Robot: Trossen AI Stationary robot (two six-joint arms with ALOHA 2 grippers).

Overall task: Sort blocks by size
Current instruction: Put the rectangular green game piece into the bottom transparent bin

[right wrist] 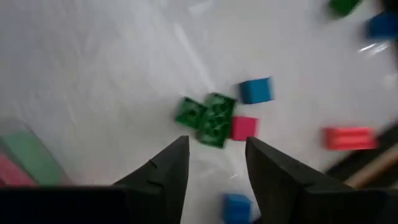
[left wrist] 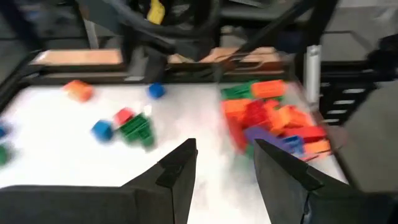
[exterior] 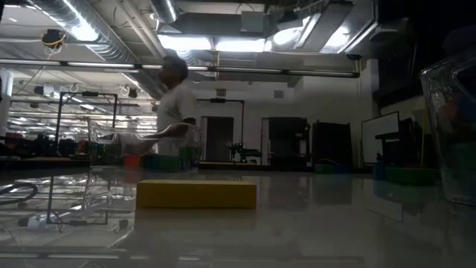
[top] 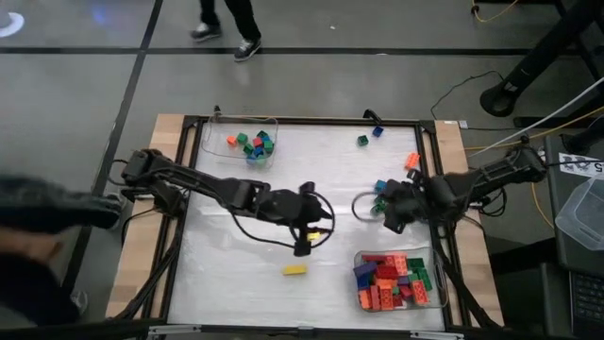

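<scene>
The blocks lie in several groups on the white table (top: pixel 236 274). A long yellow block (top: pixel 295 270) lies alone near the front edge at the middle; in the low view it is the wide yellow bar (exterior: pixel 196 193) lying flat on the glossy surface. To its right, a clear tray (top: pixel 441 283) at the front right corner holds a heap of red, orange, purple, blue and green blocks (top: pixel 396 281). A second clear tray (top: pixel 276 127) at the far left holds a smaller batch of green, blue, red and orange blocks (top: pixel 253 144). Loose ones remain on the right half: a green and a blue block (top: pixel 369 136) near the far edge, an orange block (top: pixel 412 161) by the right rim, and a small cluster of green, blue and red blocks (top: pixel 379 194) just beside the right arm.

The left tool (top: pixel 304 247) hangs over the middle of the table, just beyond the yellow block, its fingers (left wrist: pixel 180 177) apart with nothing between them. The right tool (top: pixel 385 219) hovers over the green, blue and red cluster (right wrist: pixel 219 118), its fingers (right wrist: pixel 171 165) spread and empty.

A person stands in the room beyond the table.
</scene>
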